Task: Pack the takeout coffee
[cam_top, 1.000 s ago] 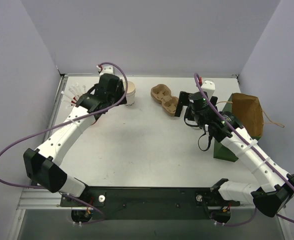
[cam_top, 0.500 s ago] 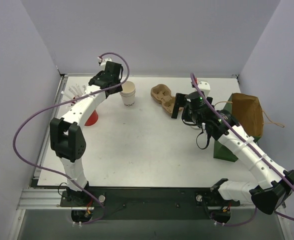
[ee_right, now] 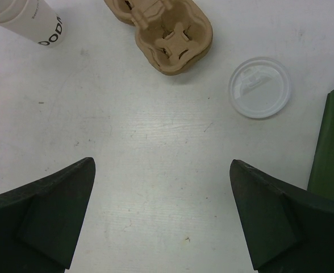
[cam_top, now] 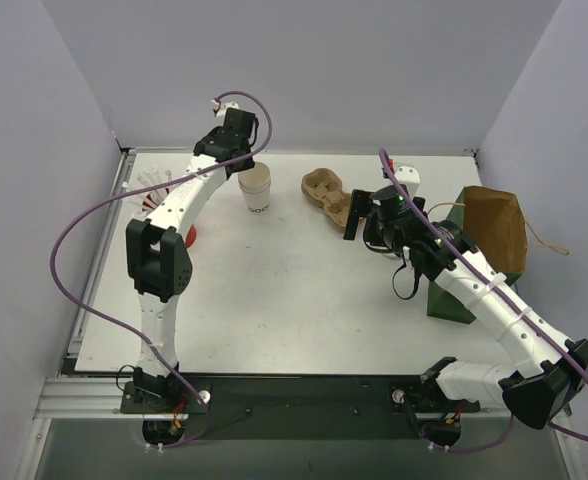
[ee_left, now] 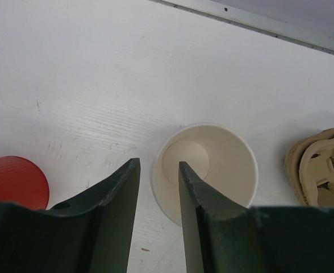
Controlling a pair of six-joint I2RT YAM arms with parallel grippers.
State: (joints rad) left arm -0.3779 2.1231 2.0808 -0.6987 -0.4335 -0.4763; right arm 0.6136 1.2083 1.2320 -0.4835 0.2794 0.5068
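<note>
My left gripper [ee_left: 158, 165] hangs over the cup [ee_left: 224, 165] at the far side of the table [cam_top: 274, 290], jaws a narrow gap apart, straddling its rim without clamping. The cup is lidless — its lid [ee_right: 259, 87] lies flat near the bag [cam_top: 494, 225], ahead of my wide-open right gripper [ee_right: 161, 161]. Pinching one thin paper wall could crumple it or tip the cup.

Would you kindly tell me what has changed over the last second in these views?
The left arm dipped and reached toward the far edge, carrying the left pincer over the rim of the lidless white cup. Its jaws narrowed but are still apart, gripping nothing. The right pincer edged slightly toward the cardboard carrier, staying wide open. Cup and carrier have not moved.
</note>
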